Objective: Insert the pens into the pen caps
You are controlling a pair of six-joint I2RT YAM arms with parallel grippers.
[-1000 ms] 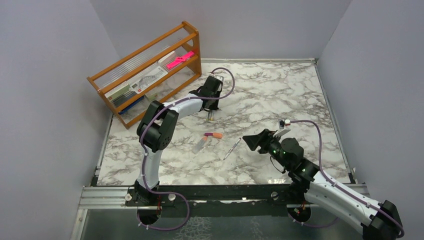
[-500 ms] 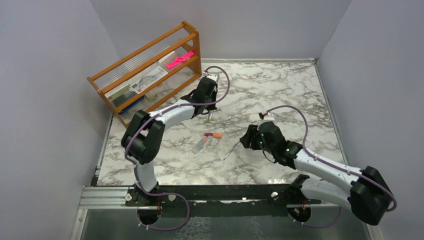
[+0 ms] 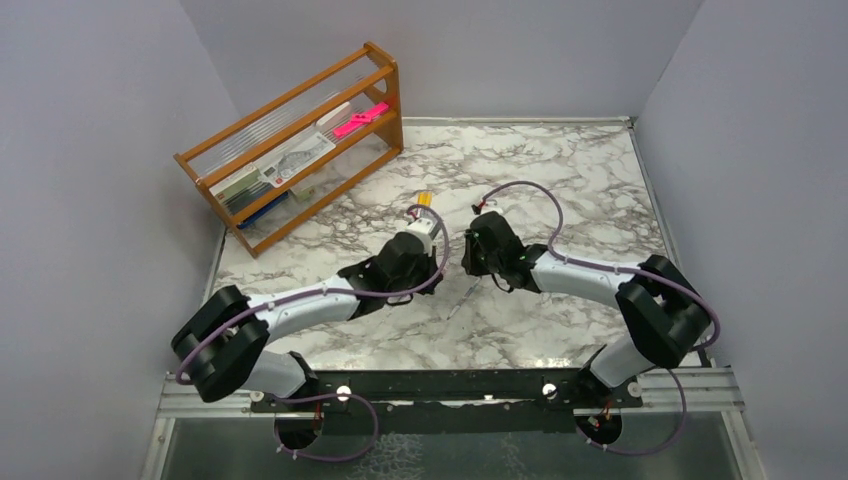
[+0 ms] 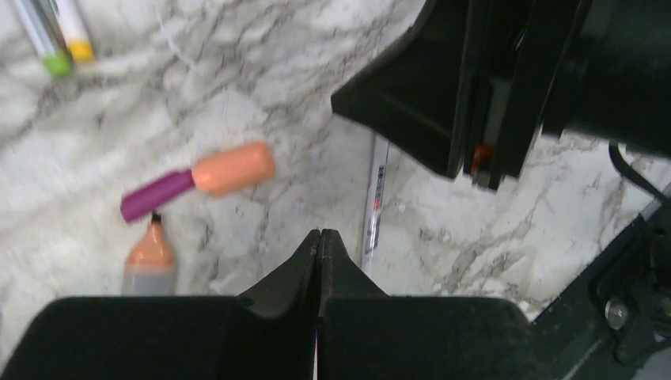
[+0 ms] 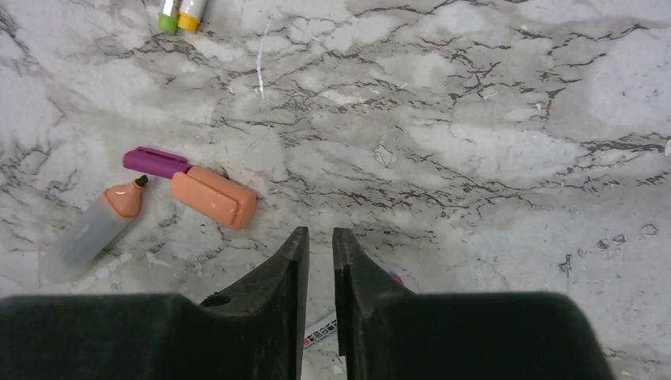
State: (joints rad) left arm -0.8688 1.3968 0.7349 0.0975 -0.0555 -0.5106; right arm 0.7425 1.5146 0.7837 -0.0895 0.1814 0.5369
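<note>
Left hand (image 4: 318, 235) is pressed tight together with nothing pinched, hanging just on the near side of the orange cap (image 4: 233, 168). Right hand (image 5: 319, 234) has its fingers drawn almost together. Bare bench (image 5: 475, 119) shows through the thin slit, so it grips nothing, and the cap sits ahead and to its left.

Both hands would need to spread before dropping. My call: take the grey pen (image 5: 95, 228) mid-barrel and the cap across its sides, keep the cap's mouth clear, and line up the two axes before pushing.

The grey pen lies just left of the cap. Its orange nib aims at the purple stub (image 5: 154, 162) butting the cap's far-left end, and its long axis is roughly crosswise to the cap's. Whether that stub is seated inside, I can't tell.

A slim pen (image 4: 375, 206) lies right of the cap, running nearly straight away from the left hand. Two more pens (image 5: 178, 14) show green and yellow ends well beyond the cap.
</note>
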